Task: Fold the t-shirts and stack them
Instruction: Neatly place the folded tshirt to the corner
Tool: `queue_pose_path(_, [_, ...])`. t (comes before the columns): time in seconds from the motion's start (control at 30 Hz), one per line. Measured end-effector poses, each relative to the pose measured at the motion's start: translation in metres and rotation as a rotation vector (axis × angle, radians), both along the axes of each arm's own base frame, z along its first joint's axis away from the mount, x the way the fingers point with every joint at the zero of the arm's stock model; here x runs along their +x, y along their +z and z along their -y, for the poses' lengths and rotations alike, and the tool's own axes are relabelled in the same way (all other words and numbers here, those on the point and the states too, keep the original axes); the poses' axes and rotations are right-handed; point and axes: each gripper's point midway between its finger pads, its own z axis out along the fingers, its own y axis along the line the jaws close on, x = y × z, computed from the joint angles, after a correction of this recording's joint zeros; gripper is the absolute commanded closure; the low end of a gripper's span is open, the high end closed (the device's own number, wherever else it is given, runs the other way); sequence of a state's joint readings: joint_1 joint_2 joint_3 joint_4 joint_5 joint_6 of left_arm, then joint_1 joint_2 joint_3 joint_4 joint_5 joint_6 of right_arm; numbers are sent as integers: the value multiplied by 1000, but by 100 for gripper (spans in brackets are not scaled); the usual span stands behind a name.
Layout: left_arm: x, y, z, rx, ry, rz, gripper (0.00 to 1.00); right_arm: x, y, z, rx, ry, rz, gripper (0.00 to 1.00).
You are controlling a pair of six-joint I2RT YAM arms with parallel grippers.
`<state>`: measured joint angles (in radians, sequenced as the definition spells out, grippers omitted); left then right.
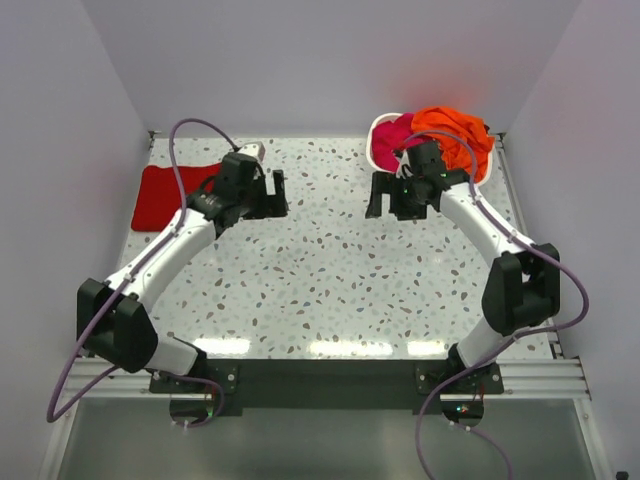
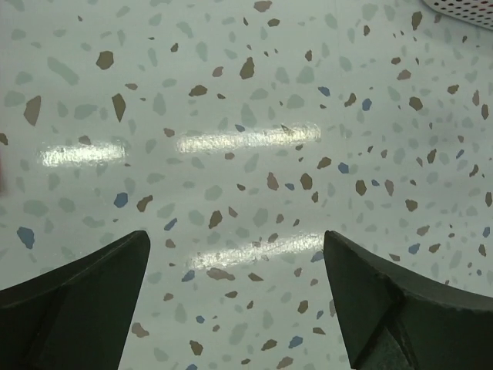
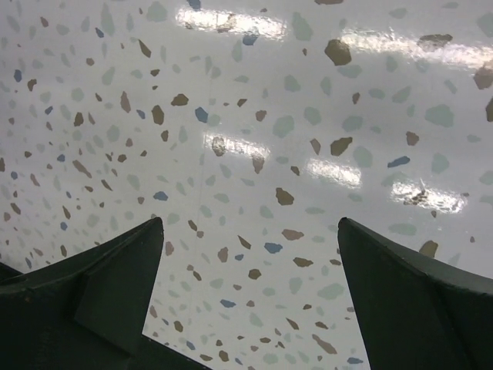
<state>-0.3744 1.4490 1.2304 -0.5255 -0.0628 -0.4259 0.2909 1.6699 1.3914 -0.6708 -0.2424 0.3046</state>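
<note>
The deep red t-shirt lies flat in a neat folded rectangle at the far left of the surface, its right edge hidden under an arm. The magenta-pink t-shirt and the bright orange t-shirt sit crumpled together in the white basket at the far right corner, with the orange one spilling over the rim.

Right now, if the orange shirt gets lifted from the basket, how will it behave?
Probably floppy: the orange shirt lies crumpled over the basket rim, so it should sag. It may drag the pink shirt bunched against it. Likely light, being thin cloth.
</note>
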Motion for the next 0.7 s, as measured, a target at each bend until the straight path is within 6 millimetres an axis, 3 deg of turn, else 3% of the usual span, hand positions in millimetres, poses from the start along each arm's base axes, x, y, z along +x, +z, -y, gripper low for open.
queue_pose_path(0.13, [-12, 8, 18, -20, 4, 20, 0, -7, -1, 11, -23, -22, 16, 1])
queue_pose_path(0.7, [-14, 25, 5, -12, 88, 76, 0, -11, 14, 25, -54, -70, 122, 1])
